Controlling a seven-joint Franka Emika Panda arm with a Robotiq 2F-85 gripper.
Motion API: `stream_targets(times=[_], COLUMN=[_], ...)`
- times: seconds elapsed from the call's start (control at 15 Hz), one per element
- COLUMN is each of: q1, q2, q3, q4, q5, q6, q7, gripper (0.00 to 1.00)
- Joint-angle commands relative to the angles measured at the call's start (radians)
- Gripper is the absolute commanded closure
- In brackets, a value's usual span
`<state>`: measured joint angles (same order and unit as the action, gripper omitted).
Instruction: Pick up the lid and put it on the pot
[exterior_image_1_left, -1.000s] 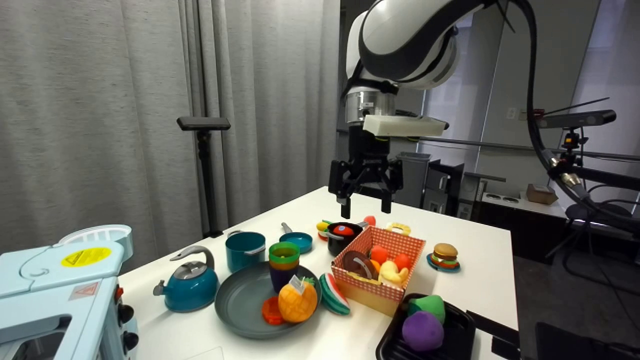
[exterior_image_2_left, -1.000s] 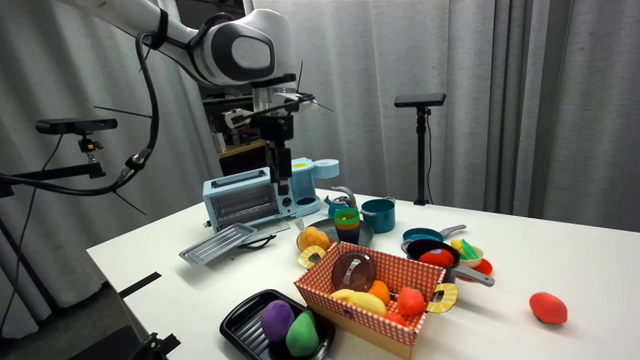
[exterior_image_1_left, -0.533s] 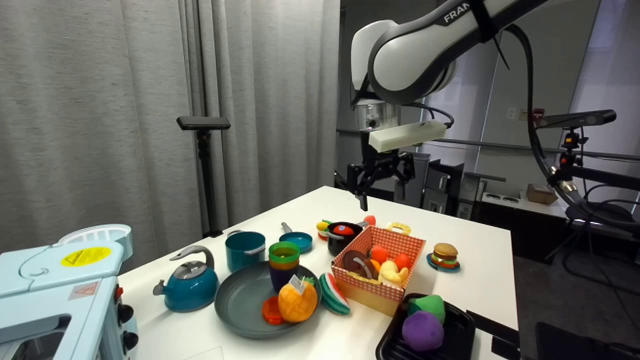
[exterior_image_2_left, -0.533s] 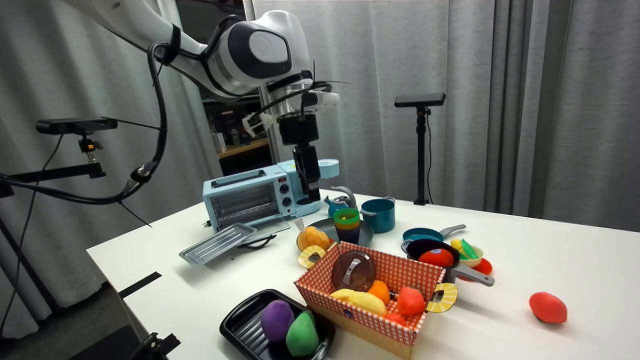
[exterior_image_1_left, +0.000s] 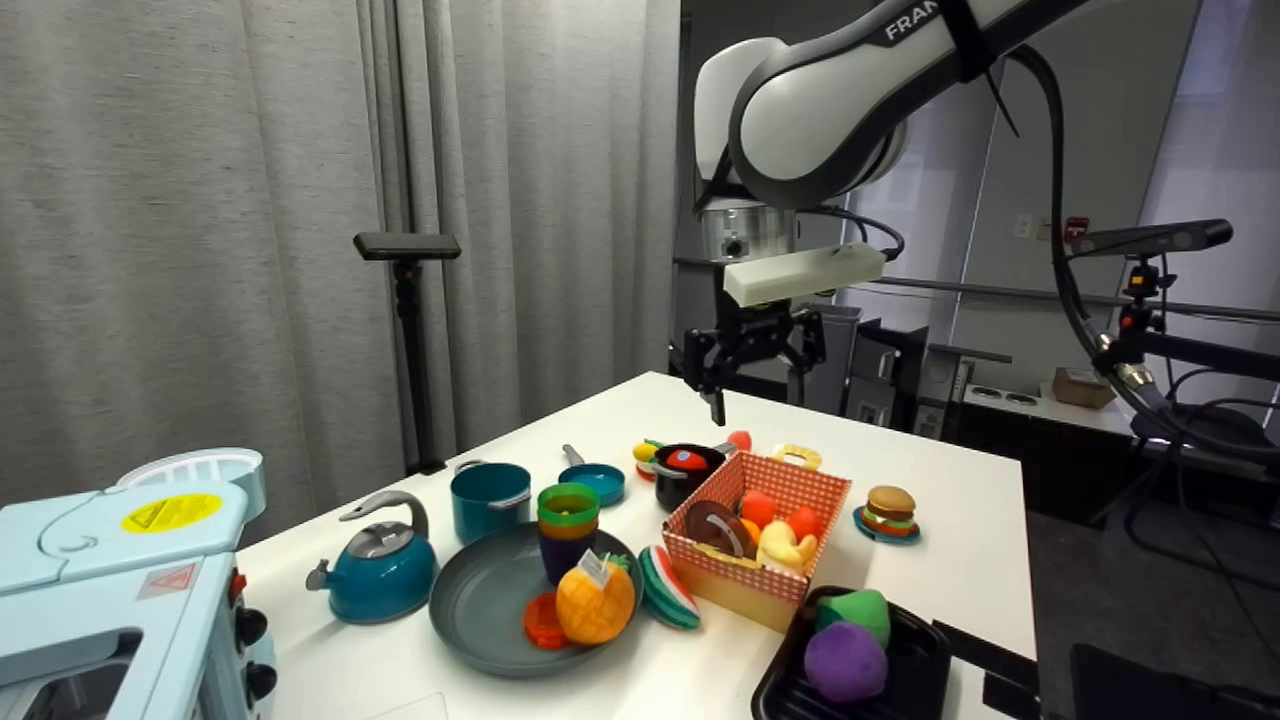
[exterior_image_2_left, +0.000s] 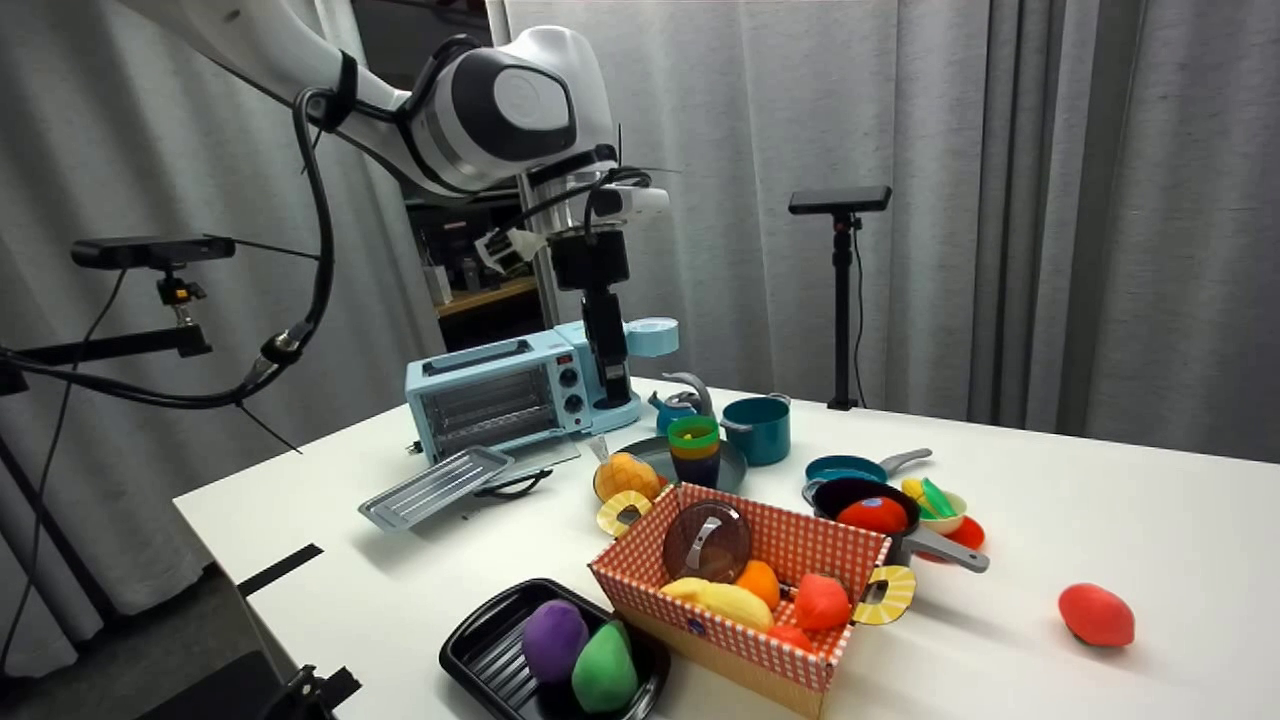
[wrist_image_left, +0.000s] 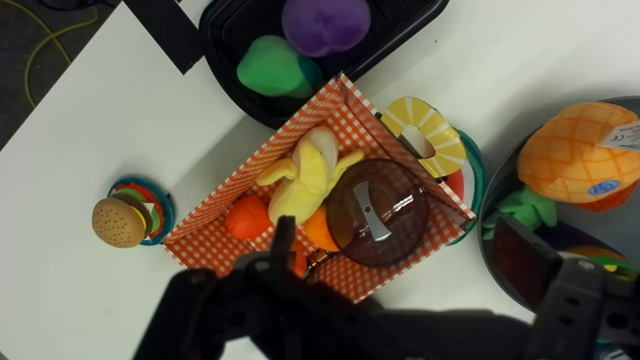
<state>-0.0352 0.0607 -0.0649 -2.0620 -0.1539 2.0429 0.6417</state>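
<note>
The gripper (exterior_image_1_left: 757, 400) hangs higher than the checked basket (exterior_image_2_left: 720, 660) and well apart from it, its two fingers spread wide. Inside the basket, at one end, lies the brown see-through lid (wrist_image_left: 375, 212), tilted, with its grey handle on the upper face; from the wrist view it partly covers an orange (wrist_image_left: 317, 231). The basket also holds a peeled banana (wrist_image_left: 300, 187) and a red fruit (wrist_image_left: 247, 217). Near the basket stands the black pot (exterior_image_1_left: 680, 488), upright, with a red piece (exterior_image_2_left: 873, 515) in it; whether pot and basket touch, I cannot tell. Across the basket from that pot sits the black tray (exterior_image_2_left: 500, 650), bearing a purple piece (exterior_image_1_left: 846, 662) and a green piece (exterior_image_2_left: 605, 670). Just beside the basket's lid end is a watermelon slice (exterior_image_1_left: 667, 592), and beyond it the grey pan (exterior_image_1_left: 480, 600) with a pineapple (exterior_image_1_left: 593, 610) and stacked cups (exterior_image_1_left: 568, 540). Farther left of the basket in an exterior view are the teal pot (exterior_image_1_left: 480, 515) and a kettle (exterior_image_1_left: 385, 575); right of it, a toy burger (exterior_image_1_left: 888, 515) rests on the white surface (exterior_image_1_left: 970, 560).
</note>
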Motion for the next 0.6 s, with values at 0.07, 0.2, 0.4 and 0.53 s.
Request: stream_targets(times=[0.07, 0.2, 0.4, 0.53], q1=[-0.006, -0.014, -0.028, -0.029], q2=[0.017, 0.049, 0.124, 0.183], q3=[-0.005, -0.014, -0.039, -0.060], q4=[0.005, 0.018, 0.049, 0.066], q5=[0.010, -0.001, -0.028, -0.038], q6=[0.020, 0.065, 0.128, 0.182], q7=[-0.006, -0.026, -0.044, -0.018], gripper=[0.00, 0.00, 0.00, 0.00])
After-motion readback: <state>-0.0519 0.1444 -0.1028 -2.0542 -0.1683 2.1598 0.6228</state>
